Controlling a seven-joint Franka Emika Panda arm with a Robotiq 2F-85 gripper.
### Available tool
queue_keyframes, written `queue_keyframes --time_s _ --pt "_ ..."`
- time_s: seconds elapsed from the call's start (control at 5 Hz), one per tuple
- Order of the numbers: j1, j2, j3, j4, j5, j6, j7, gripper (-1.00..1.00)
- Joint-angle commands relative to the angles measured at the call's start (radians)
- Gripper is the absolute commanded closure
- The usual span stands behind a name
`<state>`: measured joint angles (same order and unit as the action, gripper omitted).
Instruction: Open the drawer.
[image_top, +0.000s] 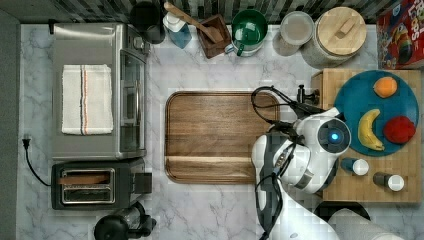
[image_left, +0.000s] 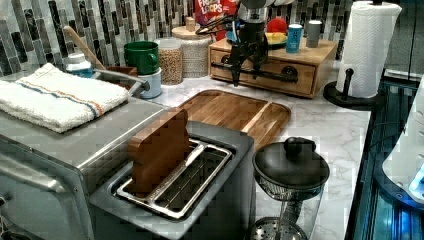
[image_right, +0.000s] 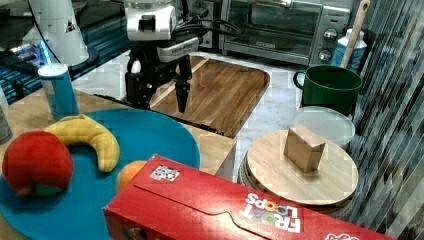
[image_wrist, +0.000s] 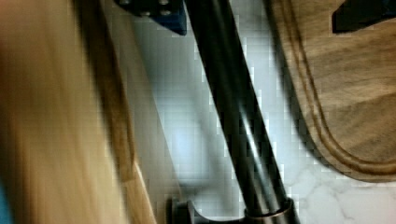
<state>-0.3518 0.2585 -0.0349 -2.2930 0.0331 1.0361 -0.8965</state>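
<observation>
The drawer (image_left: 267, 66) is a light wood front set in a low wooden box, and it looks pushed in flush. A long black bar handle (image_left: 277, 76) runs across it on two posts. My gripper (image_left: 246, 76) hangs straight down at the handle, open, with one finger on each side of the bar. The right view shows the gripper (image_right: 159, 101) over the same handle (image_right: 200, 125) at the box's edge. Seen from the wrist, the handle (image_wrist: 233, 116) passes between the two fingertips (image_wrist: 161, 14), with the drawer front (image_wrist: 51, 116) beside it.
A brown wooden tray (image_top: 215, 137) lies on the marble just in front of the drawer. On top of the box stand a blue plate (image_top: 357, 95) with fruit and two shakers (image_top: 356, 166). A paper towel roll (image_left: 367, 50), jars, a green mug (image_top: 248, 27), toaster and toaster oven ring the counter.
</observation>
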Motion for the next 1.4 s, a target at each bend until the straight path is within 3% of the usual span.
queue_keyframes --time_s 0.2,1.4 --pt "0.278 -0.056 0.176 -0.008 0.041 -0.079 0.168 -1.0" --pt "0.258 -0.064 0.192 0.002 0.033 -0.112 0.196 -1.0"
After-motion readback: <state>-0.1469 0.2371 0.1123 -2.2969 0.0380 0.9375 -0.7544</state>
